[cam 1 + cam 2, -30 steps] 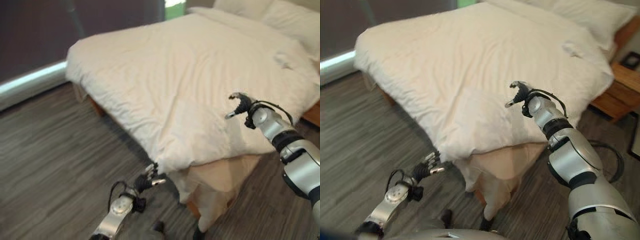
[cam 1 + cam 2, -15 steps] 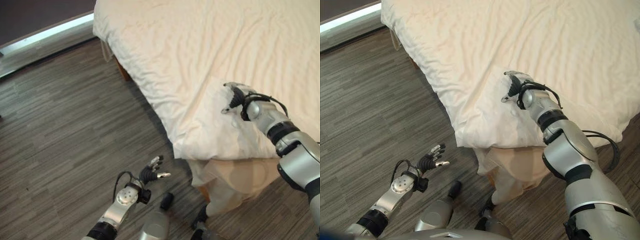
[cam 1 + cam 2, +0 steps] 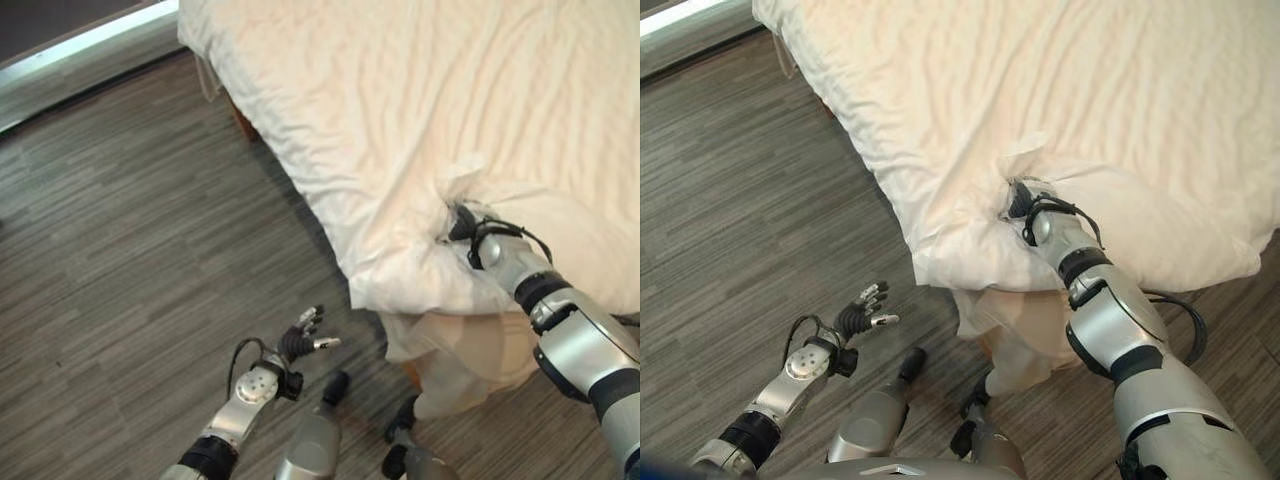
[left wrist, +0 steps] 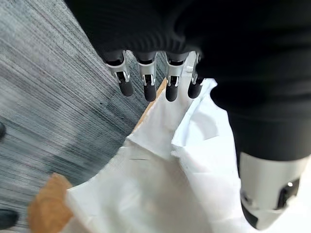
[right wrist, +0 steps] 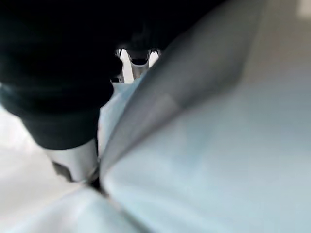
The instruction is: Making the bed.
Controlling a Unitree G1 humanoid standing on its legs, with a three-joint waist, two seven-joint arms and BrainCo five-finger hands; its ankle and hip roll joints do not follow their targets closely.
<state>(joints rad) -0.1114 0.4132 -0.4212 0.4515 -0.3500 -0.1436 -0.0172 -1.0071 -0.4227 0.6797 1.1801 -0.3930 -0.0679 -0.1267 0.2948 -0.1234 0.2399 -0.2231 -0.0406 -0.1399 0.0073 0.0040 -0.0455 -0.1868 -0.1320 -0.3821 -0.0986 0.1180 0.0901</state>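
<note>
covering bed: white duvet, its near corner overhanging the grey wood floor
change: duvet now bunched into a fold at the right hand
right hand: buried in that fold, finger state unclear
left hand: over the floor, fingers spread, empty

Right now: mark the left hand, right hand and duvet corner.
left hand (image 3: 298, 343), left eye view, on its dark back cover above the floor.
right hand (image 3: 1020, 203), right eye view, on its cover sunk in bunched cloth.
duvet corner (image 3: 385, 290), left eye view, on its overhanging edge.
</note>
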